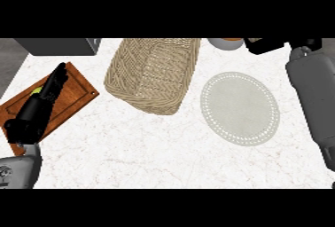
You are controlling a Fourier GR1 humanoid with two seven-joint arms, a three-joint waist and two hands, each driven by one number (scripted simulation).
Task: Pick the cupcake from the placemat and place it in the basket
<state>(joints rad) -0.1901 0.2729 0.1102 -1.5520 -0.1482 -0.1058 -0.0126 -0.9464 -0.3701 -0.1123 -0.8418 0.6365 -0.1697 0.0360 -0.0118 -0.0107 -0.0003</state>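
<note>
Left hand (39, 106) lies with fingers extended, grasping nothing, over a wooden board (77, 88) on the marbled tabletop (163, 150). At centre, the wicker basket (153, 73). Beside it, the round placemat (239, 108) lies bare. Right hand (271, 44) at the top edge; finger state indeterminate. Cupcake location cannot be confirmed.

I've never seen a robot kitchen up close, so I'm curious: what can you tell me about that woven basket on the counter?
The basket looks woven from pale tan wicker, with slanting strands and a thicker braided rim. It is oblong and open on top, lying slightly askew on the white marbled counter. No cupcake shows inside it. It sits between the wooden board and the round placemat, touching neither. No hand touches it.
</note>
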